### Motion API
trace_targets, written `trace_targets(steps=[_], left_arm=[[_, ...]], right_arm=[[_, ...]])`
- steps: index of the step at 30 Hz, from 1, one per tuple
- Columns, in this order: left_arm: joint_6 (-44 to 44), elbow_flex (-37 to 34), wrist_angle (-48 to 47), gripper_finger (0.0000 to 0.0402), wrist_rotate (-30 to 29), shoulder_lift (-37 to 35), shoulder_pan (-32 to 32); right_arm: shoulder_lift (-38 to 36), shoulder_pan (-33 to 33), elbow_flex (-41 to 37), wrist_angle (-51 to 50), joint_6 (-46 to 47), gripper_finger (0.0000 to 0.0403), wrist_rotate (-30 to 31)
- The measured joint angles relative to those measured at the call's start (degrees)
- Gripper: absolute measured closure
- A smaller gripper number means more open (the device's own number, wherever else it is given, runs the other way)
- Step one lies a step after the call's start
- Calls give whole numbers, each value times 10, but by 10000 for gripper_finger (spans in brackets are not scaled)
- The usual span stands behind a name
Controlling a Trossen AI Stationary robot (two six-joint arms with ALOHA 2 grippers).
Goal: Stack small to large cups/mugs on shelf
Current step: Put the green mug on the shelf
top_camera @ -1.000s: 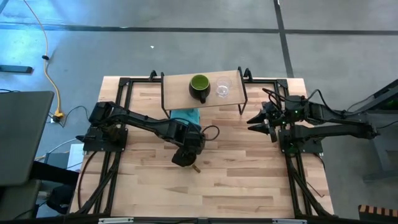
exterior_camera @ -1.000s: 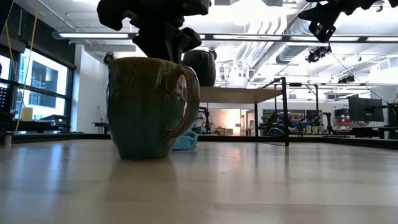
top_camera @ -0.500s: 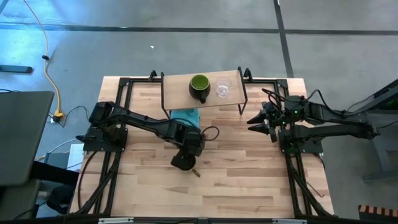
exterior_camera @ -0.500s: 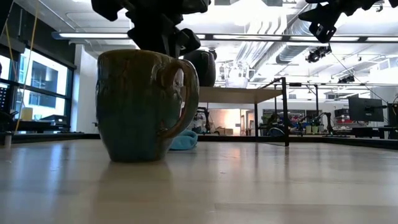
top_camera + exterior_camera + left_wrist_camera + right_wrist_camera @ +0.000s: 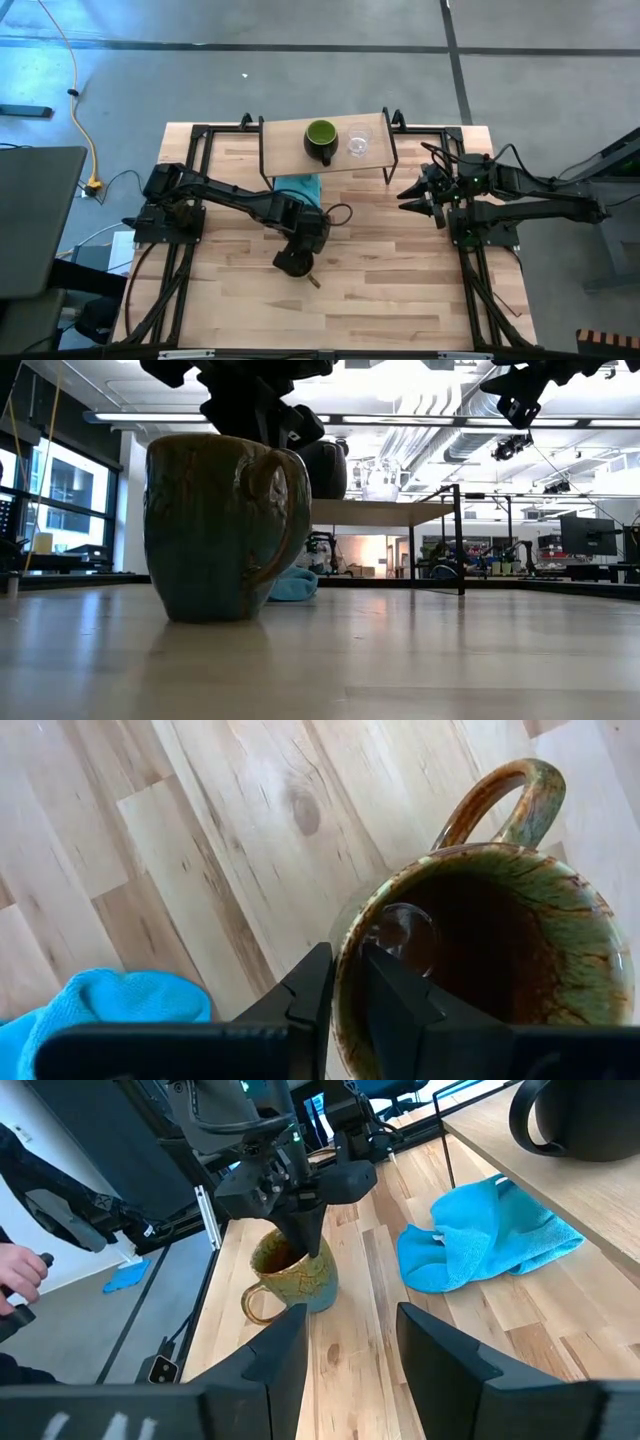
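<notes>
The large brown mug (image 5: 293, 262) stands on the wooden table near its middle, with its handle (image 5: 313, 278) toward the near right. My left gripper (image 5: 345, 955) comes down on it and is shut on its rim. The dark mug with the green inside (image 5: 321, 140) and the small clear glass cup (image 5: 358, 141) stand side by side on the shelf (image 5: 285, 145) at the table's far edge. My right gripper (image 5: 408, 197) hovers open at the table's right side, holding nothing. My left gripper pinches the brown mug's rim (image 5: 343, 982) on the side away from the handle. One finger (image 5: 385, 975) is inside the mug and the other (image 5: 312, 982) is outside. The fingers point steeply down from above. The mug stands upright with its base (image 5: 210, 615) on the table.
A teal cloth (image 5: 300, 185) lies crumpled on the table under the shelf's near edge, just beyond the brown mug. The shelf's black legs (image 5: 390, 165) stand at its corners. A person's hand (image 5: 15, 1275) shows beyond the table's near side.
My left gripper has swung at the wrist while keeping hold of the rim. The brown mug has slid a little over the table toward the near edge, still upright.
</notes>
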Motion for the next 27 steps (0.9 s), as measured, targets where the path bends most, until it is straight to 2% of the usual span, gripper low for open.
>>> trace_targets(steps=[3, 6, 10, 14, 18, 23, 27], left_arm=[[-5, 0, 0, 354, 0, 0, 0], [-14, 0, -1, 336, 1, 0, 3], [-26, 0, -1, 283, 7, 0, 4], [-29, 0, -1, 224, -17, 0, 3], [-54, 0, -1, 185, -25, 0, 3], [-127, 0, -21, 173, -23, 0, 3], [-212, 0, -55, 179, 5, 0, 3]], right_arm=[[0, 0, 0, 0, 0, 258, 0], [0, 0, 0, 0, 0, 258, 0], [0, 0, 0, 0, 0, 258, 0], [0, 0, 0, 0, 0, 258, 0], [0, 0, 0, 0, 1, 258, 0], [0, 0, 0, 0, 0, 258, 0], [0, 0, 0, 0, -1, 258, 0]])
